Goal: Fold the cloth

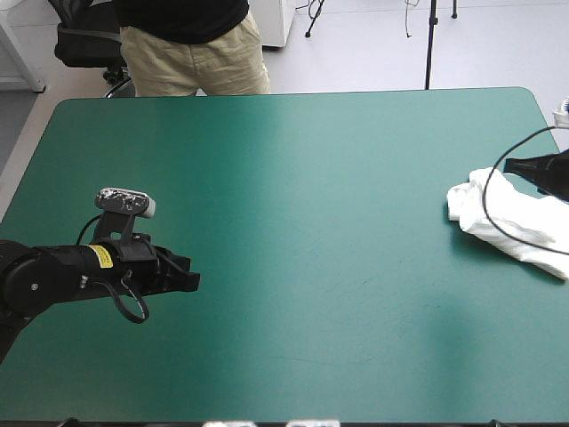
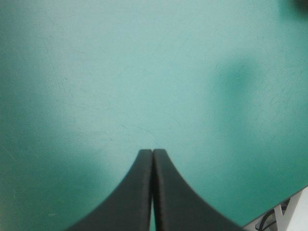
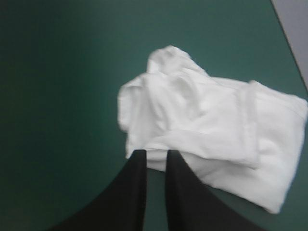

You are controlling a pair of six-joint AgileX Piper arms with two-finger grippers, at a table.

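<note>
The white T-shirt point(image 1: 508, 219) lies as a loosely folded bundle near the table's right edge. In the right wrist view the T-shirt point(image 3: 211, 125) shows rumpled layers with a sleeve on top. My right gripper point(image 3: 155, 155) hovers at the bundle's near edge, its black fingers a narrow gap apart, with the T-shirt's edge and teal-green cover showing between them. In the high view the right gripper point(image 1: 514, 165) sits just beyond the bundle's far side. My left gripper point(image 1: 190, 278) is far off at the table's left, shut and empty over bare cover point(image 2: 153, 152).
The table's right edge point(image 3: 291, 44) runs close past the T-shirt. Wide teal-green cover point(image 1: 320, 231) separates the two grippers. The table's edge shows beside the left gripper.
</note>
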